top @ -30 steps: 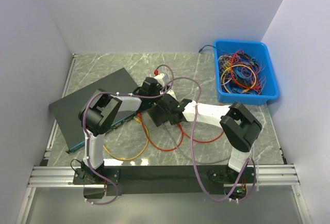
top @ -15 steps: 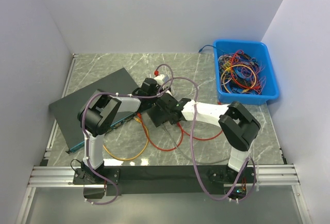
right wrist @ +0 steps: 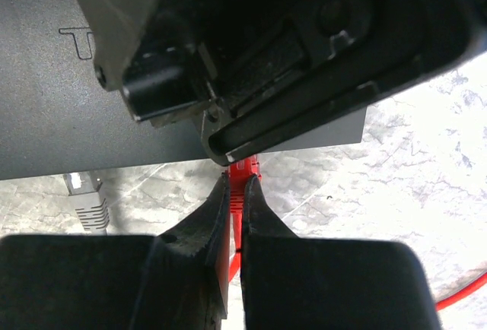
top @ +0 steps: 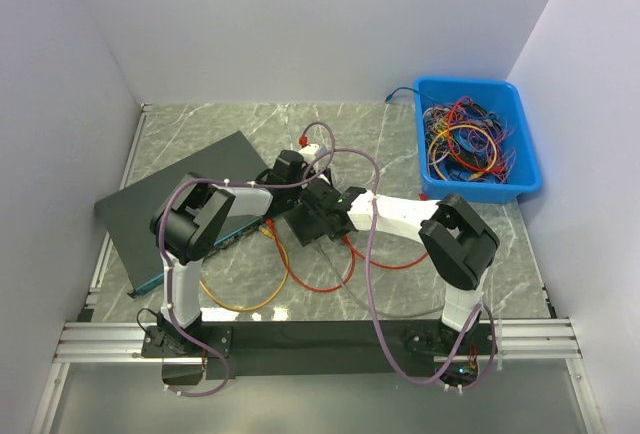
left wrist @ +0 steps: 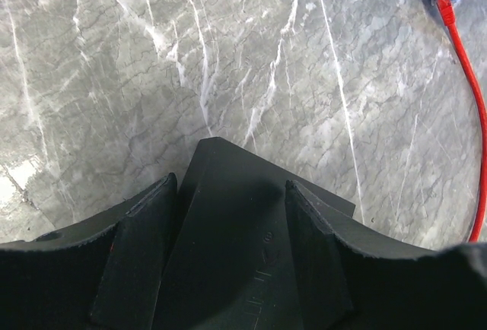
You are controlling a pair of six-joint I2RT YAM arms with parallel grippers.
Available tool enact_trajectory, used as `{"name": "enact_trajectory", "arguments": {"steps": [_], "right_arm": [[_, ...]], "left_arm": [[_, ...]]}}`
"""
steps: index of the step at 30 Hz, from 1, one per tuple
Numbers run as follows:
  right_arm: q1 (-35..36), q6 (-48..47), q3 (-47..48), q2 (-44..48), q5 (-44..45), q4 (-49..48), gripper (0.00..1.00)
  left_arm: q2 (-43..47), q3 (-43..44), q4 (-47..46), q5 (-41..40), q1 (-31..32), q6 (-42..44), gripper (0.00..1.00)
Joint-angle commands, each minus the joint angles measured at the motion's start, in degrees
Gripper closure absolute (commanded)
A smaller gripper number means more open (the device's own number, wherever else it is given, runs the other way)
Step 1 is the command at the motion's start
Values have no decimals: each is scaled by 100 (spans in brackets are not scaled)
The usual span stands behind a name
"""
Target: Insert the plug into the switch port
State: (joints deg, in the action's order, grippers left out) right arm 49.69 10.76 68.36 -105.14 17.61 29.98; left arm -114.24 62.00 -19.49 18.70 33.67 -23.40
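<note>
Red plug (right wrist: 244,169), one, is clamped between the closed fingers of the right pincer (right wrist: 238,191). Its long axis runs straight out from the wrist, and its tip points at the near edge of the single dark switch (top: 180,204), close under the left arm's body; whether it has reached a port cannot be told. Left pincer (left wrist: 228,187) grips a corner of the switch, with bare marble table (top: 370,134) beyond it. One grey plug (right wrist: 85,193) lies beside the switch edge. One blue bin (top: 525,179) sits well apart at the far right.
</note>
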Motion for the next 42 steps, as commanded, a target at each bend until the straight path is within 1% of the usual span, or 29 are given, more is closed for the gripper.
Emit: {"name": "enact_trajectory", "arguments": {"steps": [1,7,11,15,19,21,27,33,37,42], "right_arm": [[-126,83,485,-165,120,-1705,100],[-196,268,757,-41,261,-1925,100],[-319,435,1214,-348,103,-1881,100],[-346,330,1583,-603,-64,-1978,100],[-355,207,1979,-867,-38,-1873,100],[-364,207,1997,-920,-21,-1838,100],[-416,409,1470,-973,207,-2040,100],[-478,988,1145,-1035,875,-1802,100],[-601,1313,723,-851,1007,-1811,100],[-689,1262,469,-710,1052,-1855,100]], "left_arm": [[-152,-363,859,573,122,-86,36],[-90,-750,394,907,122,-393,36],[-90,-1022,122,1100,140,-569,36],[-160,-1058,24,1268,201,-640,36],[-178,-997,68,1207,280,-657,36],[-178,-953,103,1198,289,-684,36],[-204,-847,112,1233,315,-719,35],[-257,-812,147,1136,482,-789,36],[-275,-795,156,1092,588,-850,36],[-397,-751,41,1180,711,-938,35]]}}
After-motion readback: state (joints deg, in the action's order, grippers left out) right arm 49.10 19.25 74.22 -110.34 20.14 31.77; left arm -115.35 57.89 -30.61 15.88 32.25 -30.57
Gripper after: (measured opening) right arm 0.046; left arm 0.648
